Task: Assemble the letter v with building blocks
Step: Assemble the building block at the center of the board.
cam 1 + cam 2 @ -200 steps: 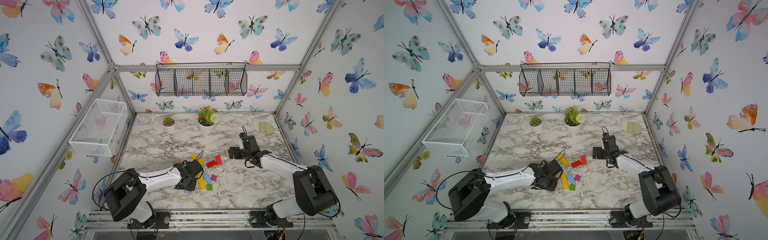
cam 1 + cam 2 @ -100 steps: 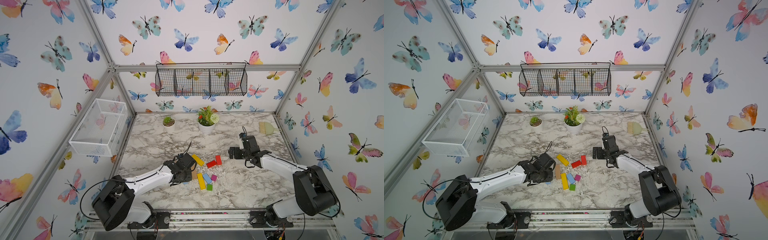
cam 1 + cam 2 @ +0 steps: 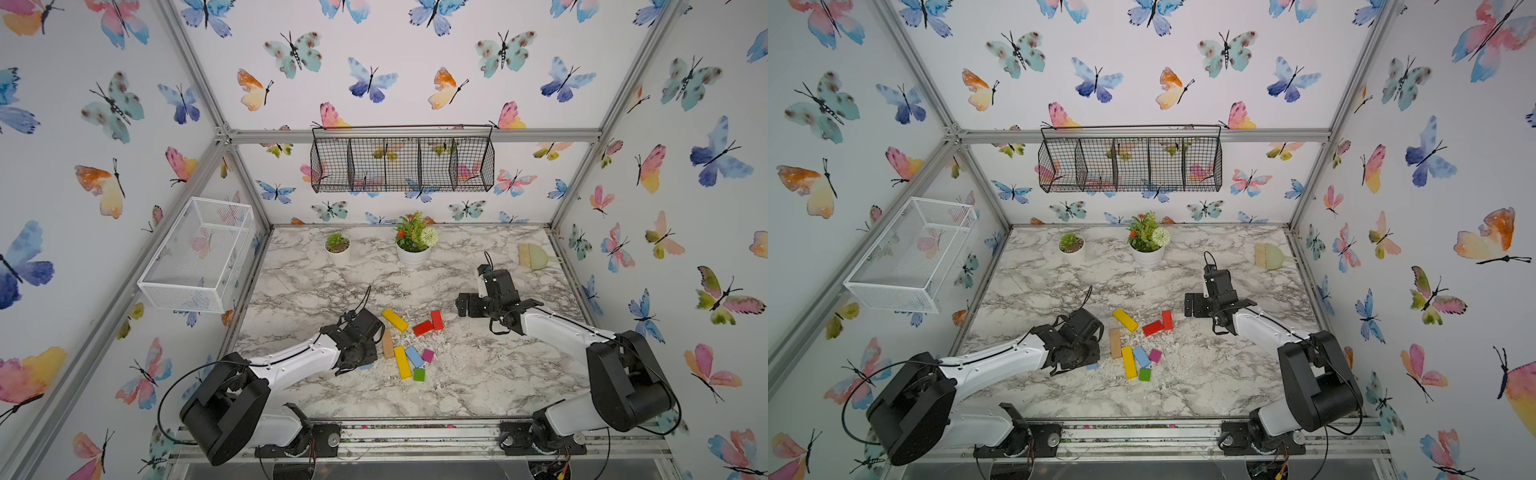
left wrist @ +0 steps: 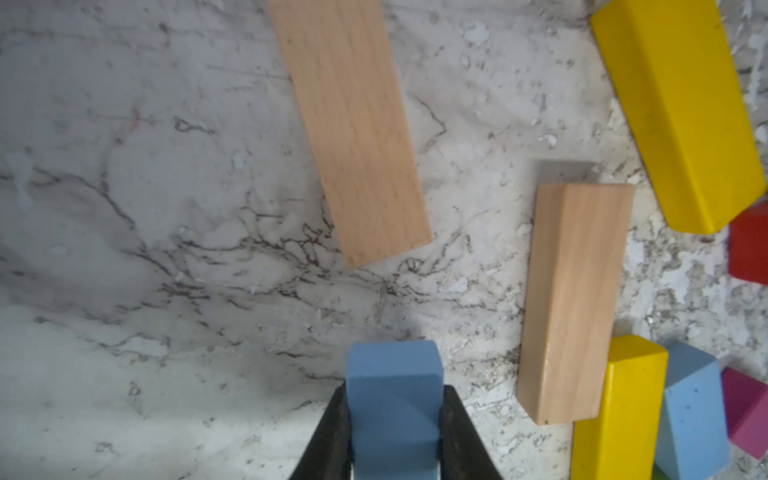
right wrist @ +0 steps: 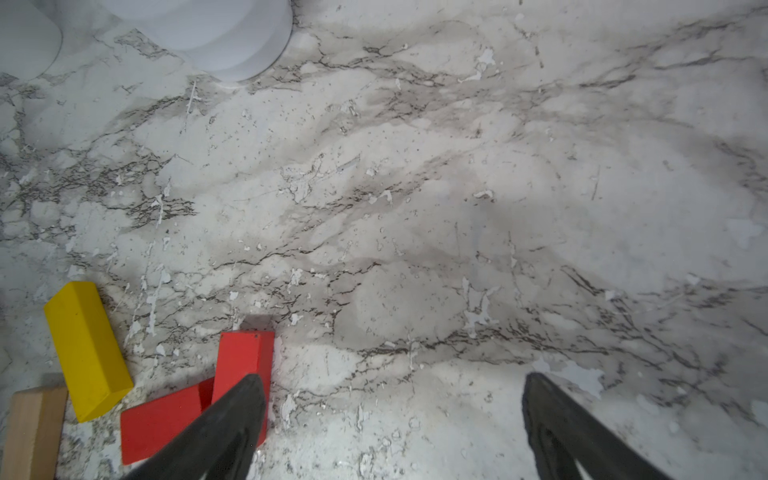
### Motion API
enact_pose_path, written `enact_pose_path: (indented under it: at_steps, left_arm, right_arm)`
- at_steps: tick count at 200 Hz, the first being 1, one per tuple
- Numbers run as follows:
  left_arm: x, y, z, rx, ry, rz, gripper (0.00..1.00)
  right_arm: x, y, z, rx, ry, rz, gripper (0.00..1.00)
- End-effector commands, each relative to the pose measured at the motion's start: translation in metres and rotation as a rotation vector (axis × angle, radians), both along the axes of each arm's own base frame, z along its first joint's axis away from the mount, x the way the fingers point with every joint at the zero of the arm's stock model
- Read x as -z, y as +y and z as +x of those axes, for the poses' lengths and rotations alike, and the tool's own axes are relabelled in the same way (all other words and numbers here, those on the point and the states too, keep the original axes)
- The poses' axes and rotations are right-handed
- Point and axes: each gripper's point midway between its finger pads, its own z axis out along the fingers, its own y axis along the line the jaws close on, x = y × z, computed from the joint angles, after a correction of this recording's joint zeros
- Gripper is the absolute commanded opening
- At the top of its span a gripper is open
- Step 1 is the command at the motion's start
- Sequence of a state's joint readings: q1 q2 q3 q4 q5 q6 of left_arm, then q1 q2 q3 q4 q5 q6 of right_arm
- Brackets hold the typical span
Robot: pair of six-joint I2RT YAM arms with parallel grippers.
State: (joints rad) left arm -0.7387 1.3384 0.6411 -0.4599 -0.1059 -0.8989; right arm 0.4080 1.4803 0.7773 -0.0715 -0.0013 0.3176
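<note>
One light blue block (image 4: 392, 374) sits pinched in the left claw (image 4: 395, 392), while the right claw (image 5: 395, 377) gapes wide.

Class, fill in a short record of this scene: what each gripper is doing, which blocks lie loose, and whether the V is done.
left gripper: shut on a blue block
right gripper: open, empty, beside the red blocks
loose on table: yellow bars, tan bars, red blocks
cubes: green cube, magenta cube
V: not finished
</note>
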Motion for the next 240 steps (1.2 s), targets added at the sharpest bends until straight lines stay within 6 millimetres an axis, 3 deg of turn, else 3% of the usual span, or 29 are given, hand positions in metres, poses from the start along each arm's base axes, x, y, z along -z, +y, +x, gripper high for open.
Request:
enact_pose_path:
  at_steps: [1, 240]
  left_arm:
    - [0.003, -0.001, 0.0, -0.023, 0.006, -0.018, 0.21]
    - [0.021, 0.01, 0.015, -0.071, 0.032, 0.021, 0.22]
  right_arm:
    - [-0.011, 0.007, 0.001, -0.029, -0.019, 0.012, 0.98]
    - [-0.006, 0.008, -0.001, -0.038, -0.009, 0.013, 0.98]
